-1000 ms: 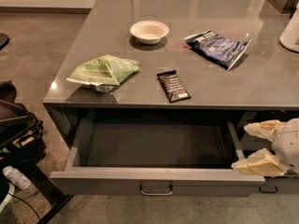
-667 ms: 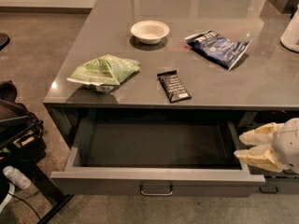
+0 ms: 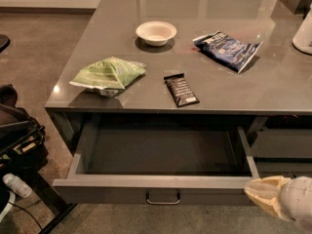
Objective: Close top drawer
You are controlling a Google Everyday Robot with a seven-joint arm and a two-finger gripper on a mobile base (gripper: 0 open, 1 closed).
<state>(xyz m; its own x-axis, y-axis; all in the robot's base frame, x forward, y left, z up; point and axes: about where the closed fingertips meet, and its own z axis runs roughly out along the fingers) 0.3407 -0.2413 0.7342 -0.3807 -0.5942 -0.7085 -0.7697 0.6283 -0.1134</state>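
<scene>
The top drawer [image 3: 107, 189] is a wide, shallow dark grey drawer under the grey counter [image 3: 273, 87]. It stands pulled far out, and its inside [image 3: 161, 152] holds nothing. A small loop handle [image 3: 163, 198] sits at the middle of its flat front. My gripper [image 3: 265, 193], cream and white, is at the bottom right of the view, just off the right end of the drawer front, at the height of its top edge. I cannot tell whether it touches the front.
On the counter lie a white bowl [image 3: 156, 33], a green bag [image 3: 108, 73], a dark snack bar [image 3: 181, 89] and a blue chip bag [image 3: 226, 48]. A white object [image 3: 304, 33] stands at the right edge. Black gear [image 3: 17, 135] sits on the floor at left. Neighbouring drawer fronts [image 3: 282, 145] are at right.
My gripper has moved down and towards the camera, from beside the drawer's right inner corner to the right end of the drawer front. The drawer has not moved.
</scene>
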